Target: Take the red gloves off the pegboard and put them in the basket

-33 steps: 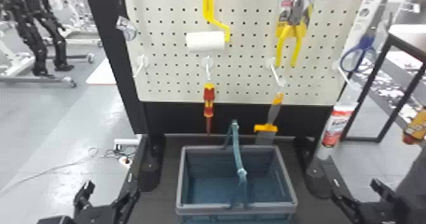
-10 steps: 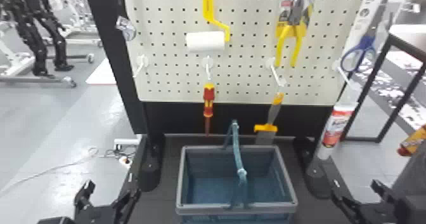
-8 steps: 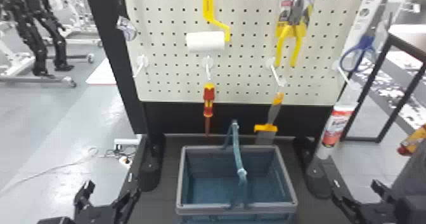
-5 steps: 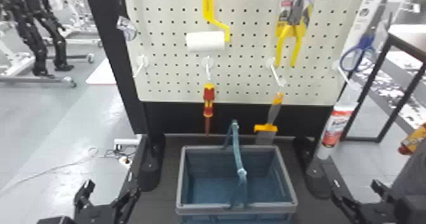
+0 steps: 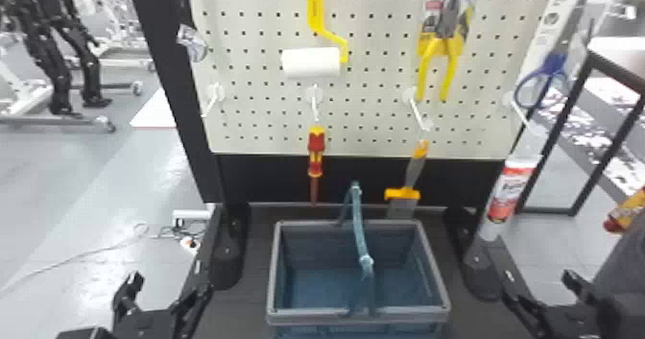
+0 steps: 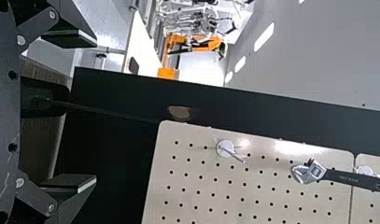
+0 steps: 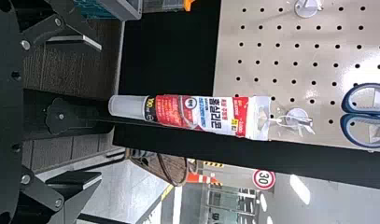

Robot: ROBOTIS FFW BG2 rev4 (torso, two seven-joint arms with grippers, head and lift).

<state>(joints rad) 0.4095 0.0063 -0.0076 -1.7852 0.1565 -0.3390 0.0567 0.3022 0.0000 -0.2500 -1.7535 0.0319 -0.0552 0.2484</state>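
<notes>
red gloves: location cannot be told. left gripper (image 5: 168,286) and right gripper (image 5: 540,286) flank the basket (image 5: 307,316), apart from it, jaws wide on both. beyond the basket, a red-and-yellow screwdriver (image 5: 315,153) hangs from a hook (image 5: 315,106) on the pegboard (image 5: 364,122).

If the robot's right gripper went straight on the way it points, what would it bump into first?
Probably the hanging red and white tube, roughly in line with the right gripper, though depth is unclear.
</notes>
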